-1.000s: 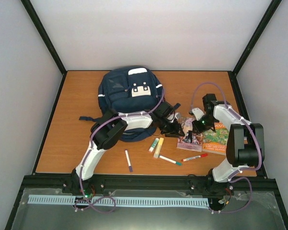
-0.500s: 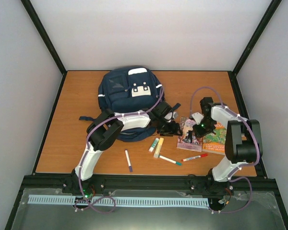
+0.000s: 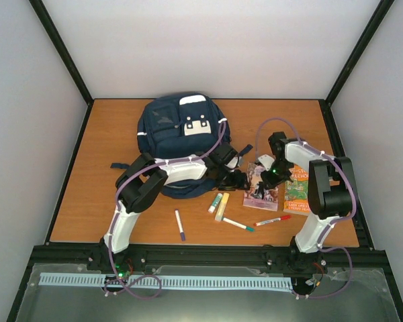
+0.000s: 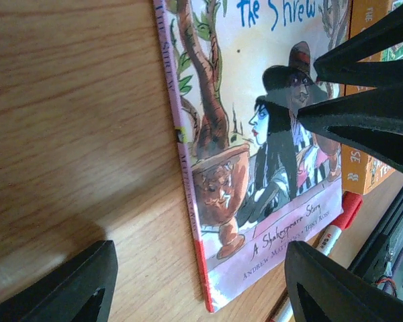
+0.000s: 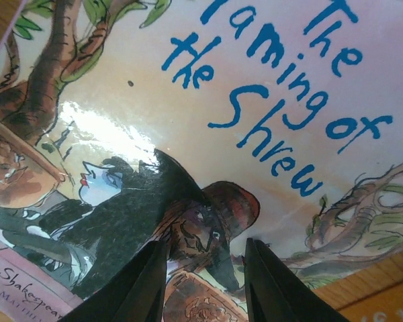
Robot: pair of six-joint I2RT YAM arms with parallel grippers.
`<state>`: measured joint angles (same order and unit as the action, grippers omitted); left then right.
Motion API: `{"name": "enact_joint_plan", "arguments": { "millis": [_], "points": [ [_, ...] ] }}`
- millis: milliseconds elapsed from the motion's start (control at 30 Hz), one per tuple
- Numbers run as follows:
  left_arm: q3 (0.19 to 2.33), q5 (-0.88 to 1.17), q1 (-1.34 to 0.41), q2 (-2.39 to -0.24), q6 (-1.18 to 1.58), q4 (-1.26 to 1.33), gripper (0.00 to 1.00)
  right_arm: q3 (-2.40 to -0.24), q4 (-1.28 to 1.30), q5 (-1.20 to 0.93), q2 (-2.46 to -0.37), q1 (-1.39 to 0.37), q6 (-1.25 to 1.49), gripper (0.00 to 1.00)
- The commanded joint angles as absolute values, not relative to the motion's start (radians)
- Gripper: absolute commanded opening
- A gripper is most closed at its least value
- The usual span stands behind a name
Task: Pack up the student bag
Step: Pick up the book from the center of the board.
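wooden table (image 3: 80, 201) enclosed by pale walls (image 3: 208, 47). near edge: loose markers (image 3: 221, 206). left gripper (image 3: 240, 180) spread wide just beside pink book (image 3: 258, 196); right gripper (image 3: 269, 178) narrowly parted over its cover. student bag (image 3: 178, 127) far, left of centre, flat, pockets up, long axis near-to-far; contents not visible.

Overhead rear view, close wrist views sharing book (image 5: 255, 100)

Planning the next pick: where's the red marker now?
Top view, right side: the red marker lies on the table just below the Shrew book, right of the white pen.
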<state>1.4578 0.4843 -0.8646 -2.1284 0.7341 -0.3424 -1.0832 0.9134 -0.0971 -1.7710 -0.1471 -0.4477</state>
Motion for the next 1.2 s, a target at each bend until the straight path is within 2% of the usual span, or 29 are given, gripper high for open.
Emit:
{"name": "enact_joint_plan", "arguments": {
  "millis": [0, 167, 400, 700, 1000, 1167],
  "points": [
    [1.444, 0.461, -0.85, -2.09, 0.755, -0.354, 0.72, -1.076, 0.894, -0.215, -1.798, -0.161, -0.451, 0.35],
    [1.439, 0.461, -0.848, -2.087, 0.764, -0.342, 0.71, -1.092, 0.934, -0.136, -1.69, -0.156, -0.426, 0.37],
    [1.437, 0.465, -0.847, -2.09, 0.771, -0.329, 0.71, -1.066, 0.95, -0.075, -1.662, -0.144, -0.405, 0.42],
    [1.431, 0.475, -0.822, -2.126, 0.814, -0.279, 0.72, -0.997, 0.888, 0.004, -1.699, -0.123, -0.406, 0.35],
    [1.486, 0.538, -0.81, -2.219, 0.834, -0.259, 0.74, -0.953, 0.841, -0.009, -1.767, -0.121, -0.435, 0.27],
    [1.496, 0.608, -0.81, -2.269, 0.879, -0.197, 0.73, -0.943, 0.817, -0.033, -1.805, -0.121, -0.436, 0.26]
  ]
}}
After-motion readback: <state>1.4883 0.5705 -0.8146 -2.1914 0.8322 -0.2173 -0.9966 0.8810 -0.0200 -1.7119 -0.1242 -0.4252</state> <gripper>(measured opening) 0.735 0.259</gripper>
